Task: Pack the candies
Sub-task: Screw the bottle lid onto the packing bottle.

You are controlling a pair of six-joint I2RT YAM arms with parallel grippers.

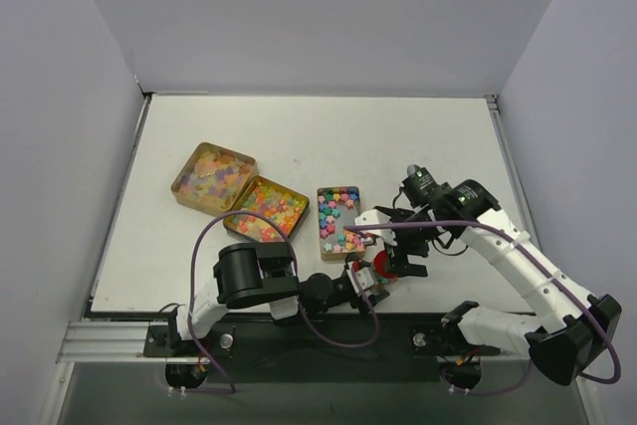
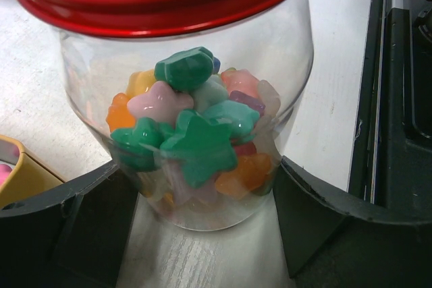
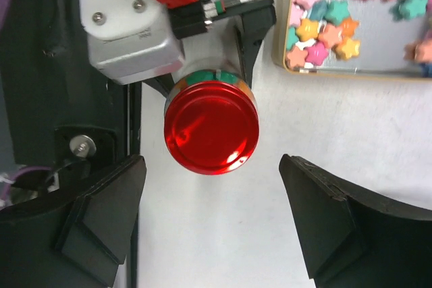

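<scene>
Candies: star-shaped candies are sitting in a clear jar under a red lid; more are lying in three open tins on the bench.
Left gripper: its jaws are standing wide, pressing both sides of the jar.
Right gripper: its jaws are hanging fully open above the lid, holding nothing.

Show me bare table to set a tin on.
Free: the wide table strip between the tins and back wall; the near-left corner beside the left arm. Crowded: the near edge around the jar, where the right arm reaches in.
</scene>
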